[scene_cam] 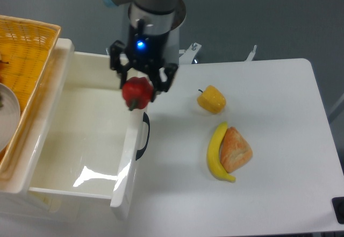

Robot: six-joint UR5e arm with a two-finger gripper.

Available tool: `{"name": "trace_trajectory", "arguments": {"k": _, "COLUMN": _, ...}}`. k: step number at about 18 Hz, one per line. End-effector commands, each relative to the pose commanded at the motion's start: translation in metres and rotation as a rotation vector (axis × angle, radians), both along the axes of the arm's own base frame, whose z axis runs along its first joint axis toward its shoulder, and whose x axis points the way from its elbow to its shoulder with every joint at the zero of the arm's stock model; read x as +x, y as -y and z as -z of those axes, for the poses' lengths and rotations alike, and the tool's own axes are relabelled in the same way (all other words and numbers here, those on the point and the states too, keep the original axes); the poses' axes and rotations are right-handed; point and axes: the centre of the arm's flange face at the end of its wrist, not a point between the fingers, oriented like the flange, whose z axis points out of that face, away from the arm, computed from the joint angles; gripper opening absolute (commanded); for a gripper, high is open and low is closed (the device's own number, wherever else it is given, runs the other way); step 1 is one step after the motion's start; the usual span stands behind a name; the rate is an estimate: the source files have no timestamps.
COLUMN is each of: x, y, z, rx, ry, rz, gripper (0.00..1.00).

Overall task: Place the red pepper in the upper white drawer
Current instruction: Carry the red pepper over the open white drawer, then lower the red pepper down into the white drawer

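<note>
The red pepper [137,92] hangs in the air, held between the fingers of my gripper [141,85], which is shut on it. It is above the front right rim of the upper white drawer [70,140], close to the dark curved handle [143,136]. The drawer stands pulled out and its inside looks bare.
A yellow pepper [212,99] lies on the white table to the right. A banana [215,152] and an orange wedge of bread [235,150] lie side by side below it. A yellow wicker basket [27,59] with a plate sits left of the drawer.
</note>
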Motion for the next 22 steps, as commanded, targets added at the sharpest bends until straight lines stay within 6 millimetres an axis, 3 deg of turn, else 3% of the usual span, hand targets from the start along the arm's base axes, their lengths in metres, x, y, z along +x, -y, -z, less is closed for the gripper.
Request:
{"name": "trace_trajectory", "arguments": {"k": 3, "x": 0.007, "y": -0.013, "z": 0.017, "rx": -0.013, "ry": -0.006, "rz": 0.100, "gripper": 0.16}}
{"name": "trace_trajectory", "arguments": {"k": 9, "x": 0.016, "y": -0.024, "z": 0.028, "rx": -0.008, "ry": -0.048, "rz": 0.282, "gripper": 0.17}}
{"name": "trace_trajectory", "arguments": {"k": 11, "x": 0.025, "y": -0.032, "z": 0.040, "rx": -0.024, "ry": -0.050, "rz": 0.332, "gripper": 0.17}}
{"name": "trace_trajectory", "arguments": {"k": 16, "x": 0.042, "y": -0.051, "z": 0.069, "rx": -0.091, "ry": -0.058, "rz": 0.383, "gripper": 0.19}}
{"name": "trace_trajectory", "arguments": {"k": 22, "x": 0.045, "y": -0.065, "z": 0.087, "rx": -0.089, "ry": -0.060, "rz": 0.400, "gripper": 0.19}}
